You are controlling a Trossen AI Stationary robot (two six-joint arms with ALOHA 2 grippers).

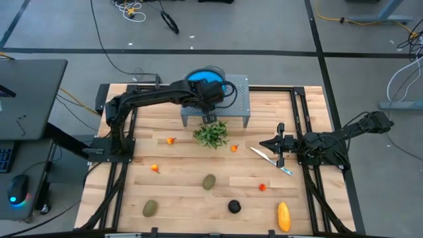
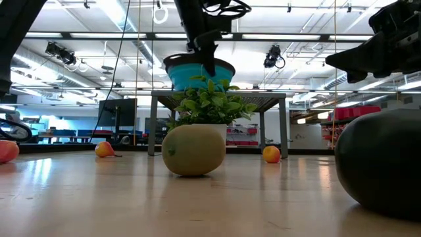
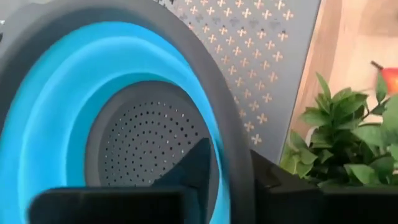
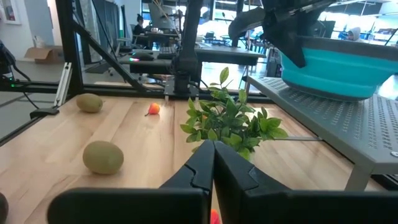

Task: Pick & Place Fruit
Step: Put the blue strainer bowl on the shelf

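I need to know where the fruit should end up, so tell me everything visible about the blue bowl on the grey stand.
The blue bowl is a round colander: bright blue sides, a dark grey rim and a grey base pierced with small holes. It looks like soft plastic and shows no fruit inside. It sits upright on the grey perforated stand at the table's far edge. The left gripper reaches across it, one finger inside against the rim.

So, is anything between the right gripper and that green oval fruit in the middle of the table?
Nothing visible blocks it. The right gripper, jaws shut, has only a knife lying flat on the wood between it and the green fruit; the leafy plant sits off to one side.
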